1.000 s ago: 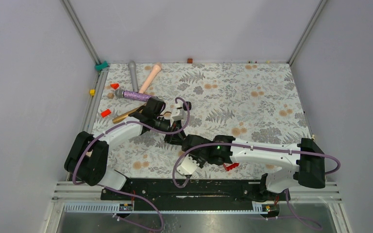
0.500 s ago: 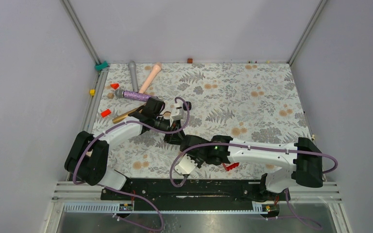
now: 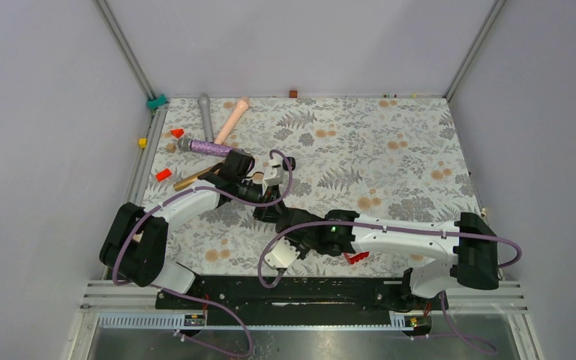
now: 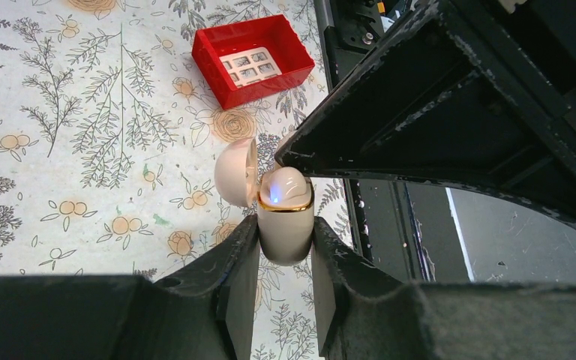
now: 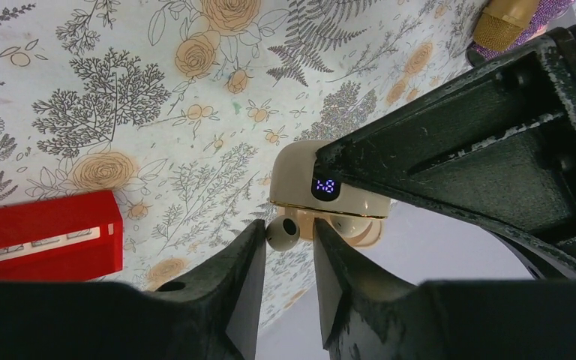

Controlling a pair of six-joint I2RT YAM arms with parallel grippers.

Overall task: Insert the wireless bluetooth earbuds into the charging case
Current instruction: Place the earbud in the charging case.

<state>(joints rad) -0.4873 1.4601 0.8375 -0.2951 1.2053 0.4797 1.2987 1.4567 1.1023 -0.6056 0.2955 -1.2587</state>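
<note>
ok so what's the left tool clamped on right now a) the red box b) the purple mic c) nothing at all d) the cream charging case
d: in the left wrist view the left tool pinches the cream charging case between both fingers, with its lid flipped open.

The charging case (image 4: 285,225) sits between the fingers of the left end effector (image 4: 285,240), over the desk (image 3: 390,135), left of centre. Its lid (image 4: 236,172) hangs open to one side. The right end effector (image 5: 285,244) faces it from the near side. An earbud (image 5: 282,233) lies between its fingers, right at the case's mouth. The box (image 3: 357,257) rests on the desk on the near side of the right arm. Several sticks (image 3: 211,147) lie crossed at the far left, behind the left arm, with two small cones (image 3: 163,174) beside them near the left edge.
</note>
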